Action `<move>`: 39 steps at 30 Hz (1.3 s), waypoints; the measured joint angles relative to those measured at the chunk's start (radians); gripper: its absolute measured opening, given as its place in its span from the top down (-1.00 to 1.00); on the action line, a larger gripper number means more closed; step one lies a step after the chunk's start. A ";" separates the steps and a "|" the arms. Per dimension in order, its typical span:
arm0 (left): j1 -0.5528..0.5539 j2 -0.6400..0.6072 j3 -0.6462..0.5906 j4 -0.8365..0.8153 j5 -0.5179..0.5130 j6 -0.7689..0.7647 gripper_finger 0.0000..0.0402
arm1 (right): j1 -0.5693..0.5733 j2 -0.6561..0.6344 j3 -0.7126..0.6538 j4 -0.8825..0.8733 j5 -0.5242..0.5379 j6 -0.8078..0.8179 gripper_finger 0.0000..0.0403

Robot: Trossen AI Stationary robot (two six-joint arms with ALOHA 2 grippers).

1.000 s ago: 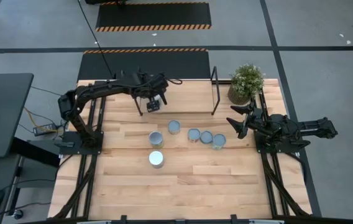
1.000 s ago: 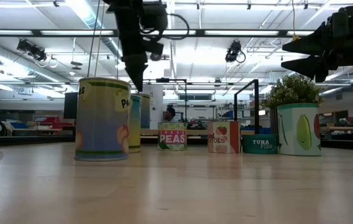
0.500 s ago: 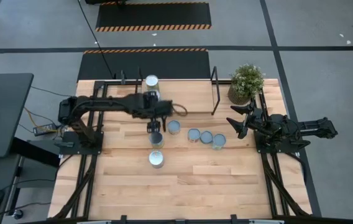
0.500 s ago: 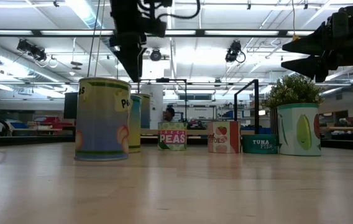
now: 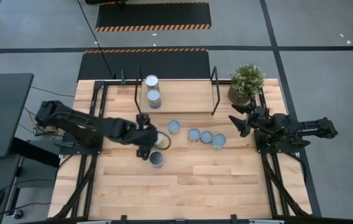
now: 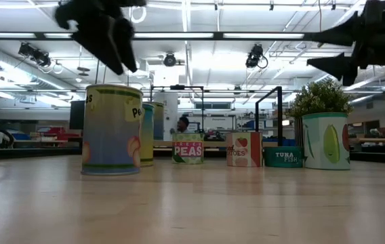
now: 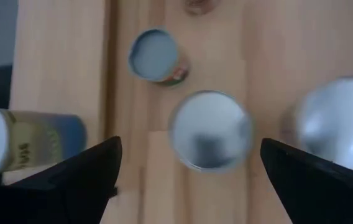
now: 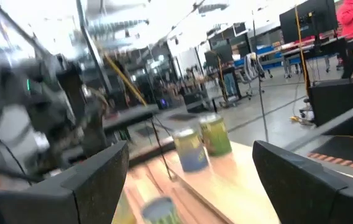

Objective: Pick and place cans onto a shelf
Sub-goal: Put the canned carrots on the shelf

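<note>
While two cans (image 5: 153, 94) already stand on the shelf (image 5: 183, 93) at the far edge of the table (image 5: 226, 180), six more wait on the bare wood, which is why the left gripper (image 5: 145, 146) hangs low over them. Its jaws are spread wide and hold nothing; the left wrist view looks straight down between its fingers (image 7: 80, 177) at the round top of one can (image 7: 210, 129), as the open gripper passes over the cans, drawing back from the shelf. In the high view this gripper is just beyond the nearest can (image 5: 156, 160), the one standing alone in front of the others. The remaining cans form a loose row (image 5: 201, 135) across the middle of the table, close enough together that the outlying can is the easier one to reach first. The right gripper (image 5: 237, 120) waits at the right side, raised clear of the table, jaws parted and empty, near the potted plant (image 5: 246, 82). The shelf's black posts (image 5: 214, 90) frame a strip with room left beside the two placed cans.
</note>
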 joint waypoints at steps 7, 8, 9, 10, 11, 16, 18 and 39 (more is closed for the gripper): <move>-0.065 -0.187 -0.191 0.160 -0.009 -0.064 -0.94 | -0.002 0.021 0.000 0.058 -0.078 0.036 -0.74; -0.069 -0.208 -0.210 0.186 -0.011 -0.066 -0.94 | -0.002 0.028 0.000 0.060 -0.078 0.048 -0.74; -0.075 -0.229 -0.229 0.210 -0.012 -0.069 -0.94 | -0.002 0.035 0.000 0.057 -0.077 0.067 -0.74; -0.082 -0.250 -0.248 0.216 -0.014 -0.068 -0.94 | -0.002 0.047 0.000 0.062 -0.077 0.090 -0.74; -0.085 -0.267 -0.264 0.224 -0.015 -0.068 -0.94 | -0.002 0.058 0.000 0.065 -0.077 0.111 -0.74; -0.115 -0.344 -0.317 0.277 -0.057 -0.064 -0.94 | -0.003 0.108 0.000 0.081 -0.065 0.162 -0.74; -0.131 -0.375 -0.337 0.286 -0.082 -0.060 -0.94 | -0.003 0.136 0.000 0.088 -0.066 0.199 -0.74; -0.226 -0.540 -0.602 0.680 -0.152 0.116 -0.94 | 0.030 0.632 0.193 0.250 -0.172 0.091 -0.74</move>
